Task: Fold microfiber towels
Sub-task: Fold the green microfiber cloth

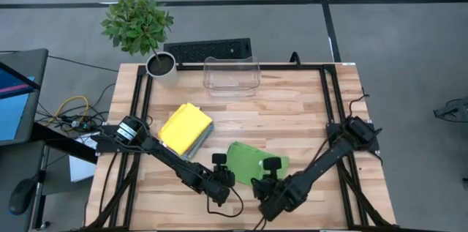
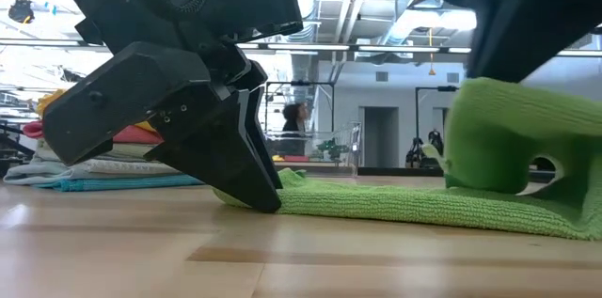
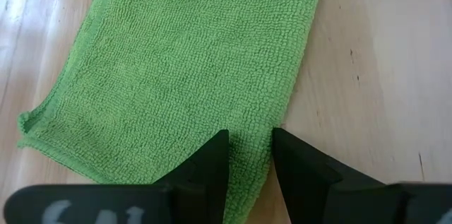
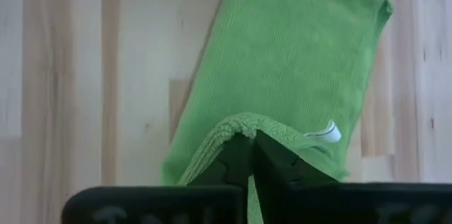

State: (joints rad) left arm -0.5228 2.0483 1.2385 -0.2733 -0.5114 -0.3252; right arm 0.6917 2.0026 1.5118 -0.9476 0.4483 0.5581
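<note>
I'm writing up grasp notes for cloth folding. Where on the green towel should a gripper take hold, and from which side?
Probably a corner or hemmed edge of the green microfiber towel, approached from the near table edge, fingers straddling the hem. It lies flat, so only edges give purchase. The right gripper pinches the raised tagged corner; the left gripper straddles the other near edge.

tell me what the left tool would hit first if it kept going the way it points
Probably the green towel: the left tool straddles its near edge, and the cloth stretches out ahead of it. Beyond that, only bare table shows.
</note>
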